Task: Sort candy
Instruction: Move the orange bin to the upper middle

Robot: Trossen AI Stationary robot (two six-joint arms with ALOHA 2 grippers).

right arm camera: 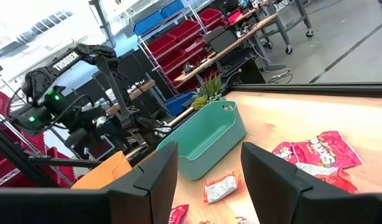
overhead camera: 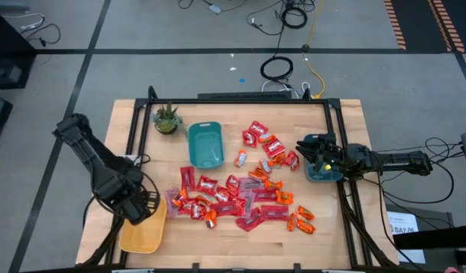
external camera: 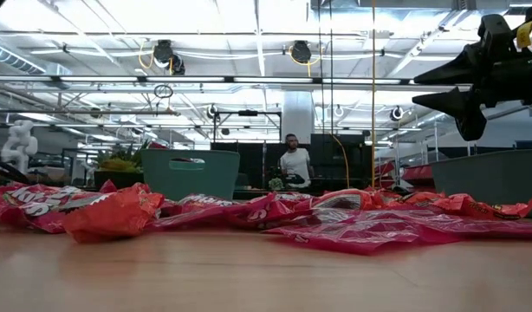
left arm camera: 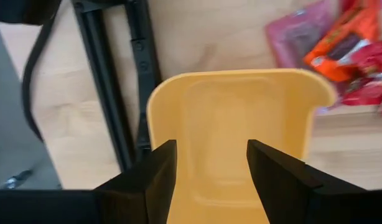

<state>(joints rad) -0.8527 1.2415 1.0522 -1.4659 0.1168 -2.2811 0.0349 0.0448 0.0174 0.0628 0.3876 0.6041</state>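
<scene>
The left hand (overhead camera: 138, 206) hovered, fingers apart, over the yellow bin (overhead camera: 144, 231); the right hand (overhead camera: 309, 152), likewise apart, stayed still over the right teal bin.

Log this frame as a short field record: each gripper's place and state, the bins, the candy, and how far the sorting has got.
left gripper: open, empty, over the yellow bin at the table's front left
right gripper: open, empty, over the teal bin at the right edge
middle teal bin: looks empty, next to the potted plant
candy: red, pinkish and orange packets spread loose over the table's middle
yellow bin contents: none seen
sorting status: no candy visible in any bin; right bin's inside mostly hidden
</scene>
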